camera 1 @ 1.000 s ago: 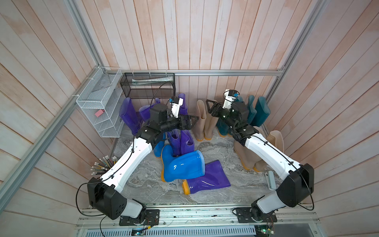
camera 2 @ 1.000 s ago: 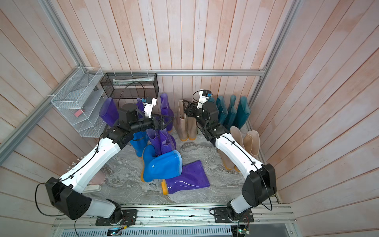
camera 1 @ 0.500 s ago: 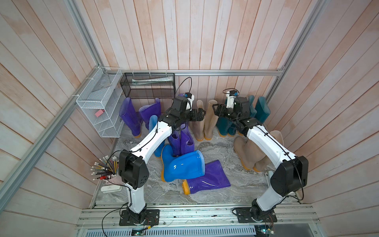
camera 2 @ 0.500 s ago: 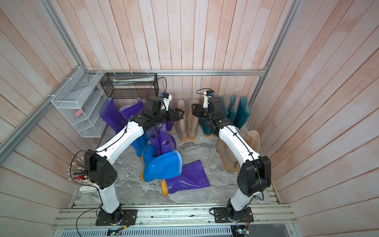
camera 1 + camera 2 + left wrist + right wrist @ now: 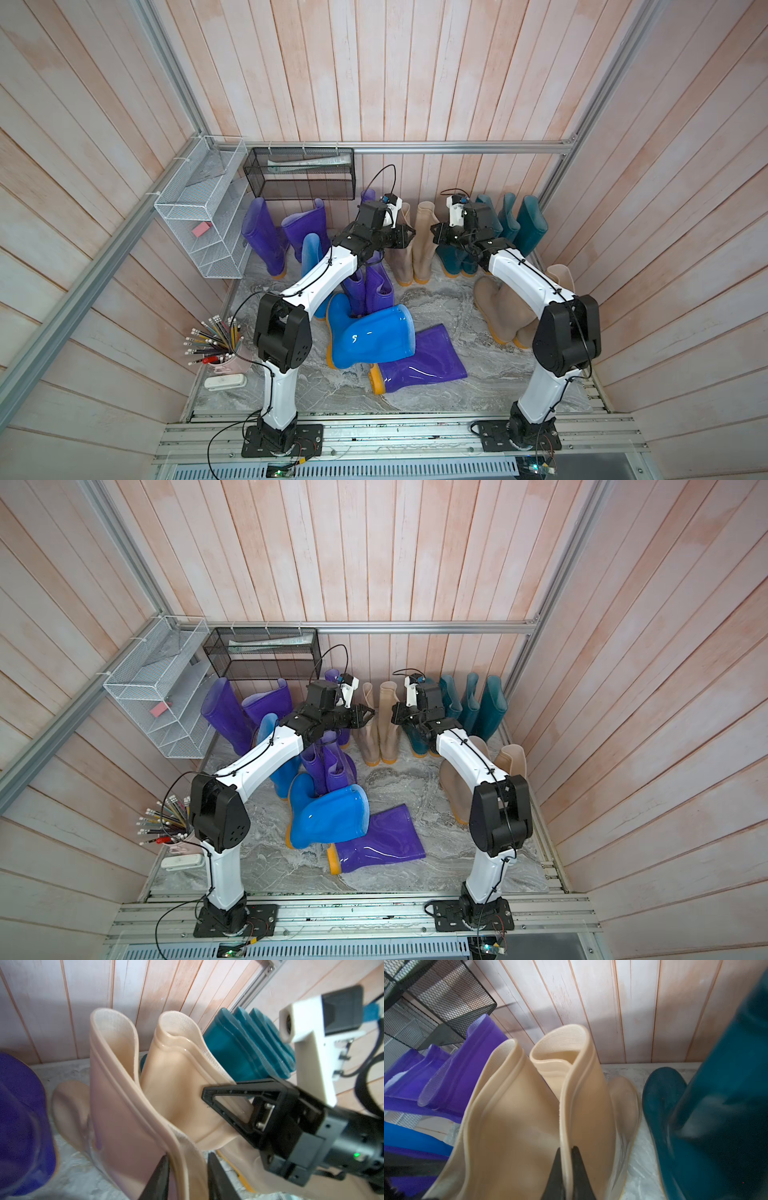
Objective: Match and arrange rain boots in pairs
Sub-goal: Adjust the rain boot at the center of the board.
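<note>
Overhead stereo pair; wrist cameras hug beige boots (image 5: 116,1095).

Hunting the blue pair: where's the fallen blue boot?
In both top views the fallen blue boot lies on its side mid-floor, overlapping the fallen purple boot.

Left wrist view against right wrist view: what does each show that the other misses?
Only the left wrist view: the left claw pinching the purple-side beige boot at its rim, the right arm's wrist camera, the teal boots' tops in a row.
Only the right wrist view: the black mesh basket, a blue boot.
Both: the right claw shut on the teal-side beige boot, the two beige boots upright at the plank wall, purple boots.
</note>
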`<state>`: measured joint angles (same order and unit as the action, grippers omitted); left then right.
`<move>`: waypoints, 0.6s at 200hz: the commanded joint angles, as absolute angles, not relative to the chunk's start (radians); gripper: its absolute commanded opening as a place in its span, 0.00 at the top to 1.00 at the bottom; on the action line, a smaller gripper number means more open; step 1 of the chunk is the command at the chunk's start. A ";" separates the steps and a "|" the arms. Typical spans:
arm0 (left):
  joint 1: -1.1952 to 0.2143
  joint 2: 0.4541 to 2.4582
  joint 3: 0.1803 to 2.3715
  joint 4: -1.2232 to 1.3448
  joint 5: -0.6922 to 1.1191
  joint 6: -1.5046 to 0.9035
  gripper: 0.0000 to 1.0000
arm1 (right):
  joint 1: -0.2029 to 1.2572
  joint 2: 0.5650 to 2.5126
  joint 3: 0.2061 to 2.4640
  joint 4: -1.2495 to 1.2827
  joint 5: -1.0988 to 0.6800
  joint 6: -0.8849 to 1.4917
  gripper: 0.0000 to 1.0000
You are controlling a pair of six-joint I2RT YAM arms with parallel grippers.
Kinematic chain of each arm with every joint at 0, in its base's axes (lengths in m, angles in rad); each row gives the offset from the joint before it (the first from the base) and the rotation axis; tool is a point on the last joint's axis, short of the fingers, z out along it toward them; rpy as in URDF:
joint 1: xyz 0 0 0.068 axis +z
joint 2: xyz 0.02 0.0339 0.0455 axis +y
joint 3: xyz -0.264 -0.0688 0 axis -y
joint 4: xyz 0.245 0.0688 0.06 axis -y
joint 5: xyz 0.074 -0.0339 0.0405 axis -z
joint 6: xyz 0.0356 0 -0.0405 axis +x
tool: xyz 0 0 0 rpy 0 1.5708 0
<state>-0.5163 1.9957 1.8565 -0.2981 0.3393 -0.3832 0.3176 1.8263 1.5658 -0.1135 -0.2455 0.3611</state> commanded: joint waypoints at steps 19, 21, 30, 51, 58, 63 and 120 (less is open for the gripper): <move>-0.469 2.051 1.868 -0.289 0.326 -0.319 1.00 | 0.293 1.839 1.593 -0.163 -0.243 0.319 1.00; -0.466 2.053 1.870 -0.287 0.328 -0.318 1.00 | 0.292 1.837 1.592 -0.164 -0.242 0.318 1.00; -0.456 2.059 1.869 -0.278 0.340 -0.314 1.00 | 0.287 1.835 1.589 -0.166 -0.238 0.317 1.00; -0.444 2.068 1.873 -0.253 0.364 -0.307 1.00 | 0.277 1.824 1.565 -0.154 -0.220 0.316 1.00; -0.444 2.067 1.873 -0.243 0.364 -0.300 1.00 | 0.276 1.825 1.562 -0.154 -0.211 0.313 1.00; -0.444 2.069 1.873 -0.236 0.362 -0.298 1.00 | 0.275 1.828 1.564 -0.152 -0.207 0.312 1.00; -0.467 2.055 1.876 -0.194 0.468 -0.300 0.83 | 0.281 1.800 1.543 -0.120 -0.292 0.354 0.85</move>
<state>-0.4545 2.0415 1.8572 -0.2226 0.4103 -0.3206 0.2768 1.8301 1.5715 -0.1280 -0.2596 0.3382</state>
